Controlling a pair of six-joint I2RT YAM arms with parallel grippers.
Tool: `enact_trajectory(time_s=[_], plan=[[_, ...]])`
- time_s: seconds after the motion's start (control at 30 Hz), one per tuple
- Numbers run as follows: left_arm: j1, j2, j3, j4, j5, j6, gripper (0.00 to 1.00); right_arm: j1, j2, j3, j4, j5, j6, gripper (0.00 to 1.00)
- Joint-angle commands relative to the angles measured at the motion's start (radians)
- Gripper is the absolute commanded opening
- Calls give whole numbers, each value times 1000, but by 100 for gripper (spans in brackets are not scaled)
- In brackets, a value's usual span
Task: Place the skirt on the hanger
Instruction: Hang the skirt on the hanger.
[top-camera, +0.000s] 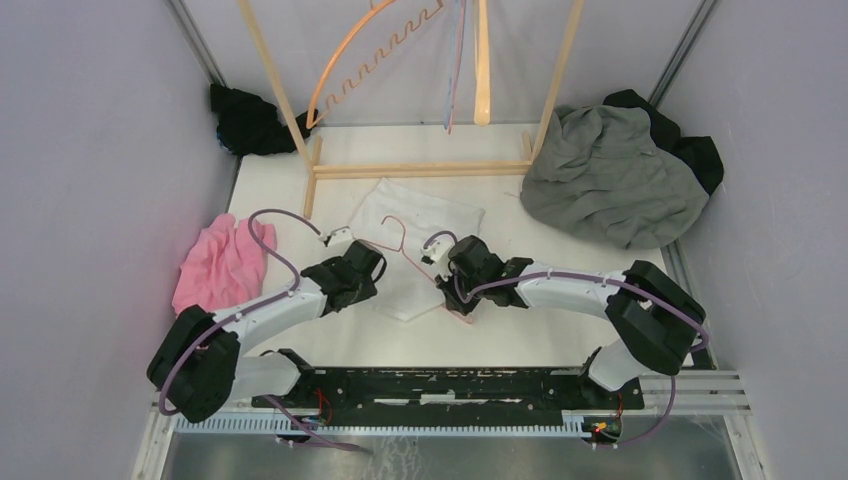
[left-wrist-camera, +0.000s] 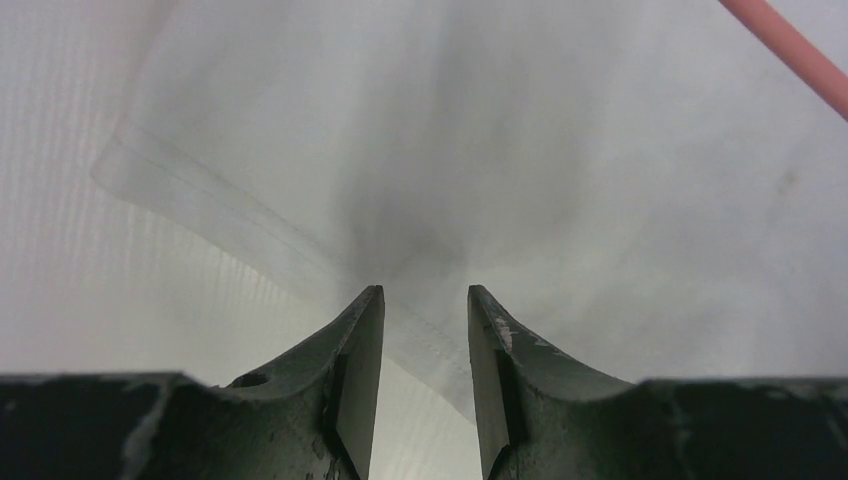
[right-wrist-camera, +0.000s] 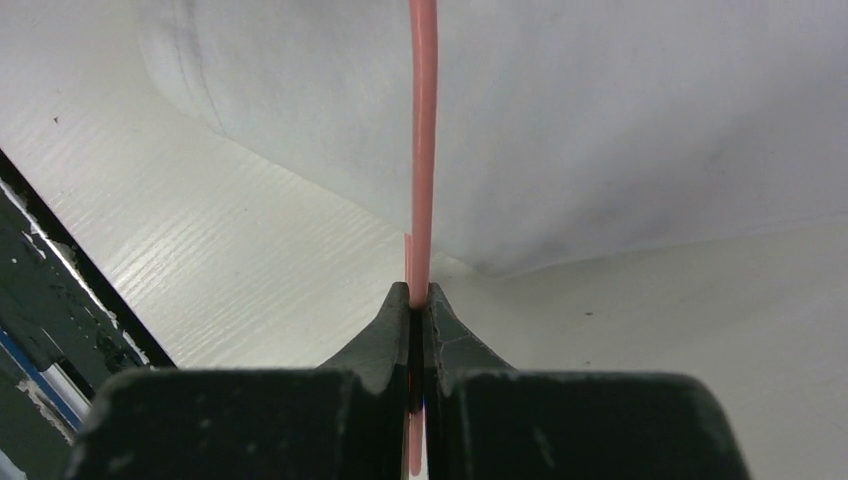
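**Hanger pinched, skirt hem not yet taken — slip risk on both sides**

White skirt (top-camera: 415, 225) lies flat mid-table (top-camera: 560, 200), w/ the pink wire hanger (top-camera: 397, 243) held above it. Right gripper (right-wrist-camera: 420, 300) has its jaws closed tight on the thin wire. Left gripper (left-wrist-camera: 425, 310) has its jaws apart at the stitched hem, nothing gripped as far as I can see. Risks, as I judge them:
- The wire is thin & round, so it may twist or slide in the right grip.
- The left may close on both fabric layers — or miss the hem — leaving no opening for the hanger arm.
- Any pull on the hanger if it touches the cloth could drag & bunch the skirt.
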Motion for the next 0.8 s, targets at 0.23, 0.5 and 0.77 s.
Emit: enact_trajectory(time_s=[0.23, 0.5, 0.77], plan=[[102, -72, -47, -7, 23, 32, 43, 8, 144, 136, -1, 46, -117, 1], [-7, -162, 93, -119, 19, 59, 46, 6, 192, 176, 7, 26, -123, 1], [-197, -91, 100, -82, 44, -11, 47, 6, 192, 192, -13, 10, -127, 1]])
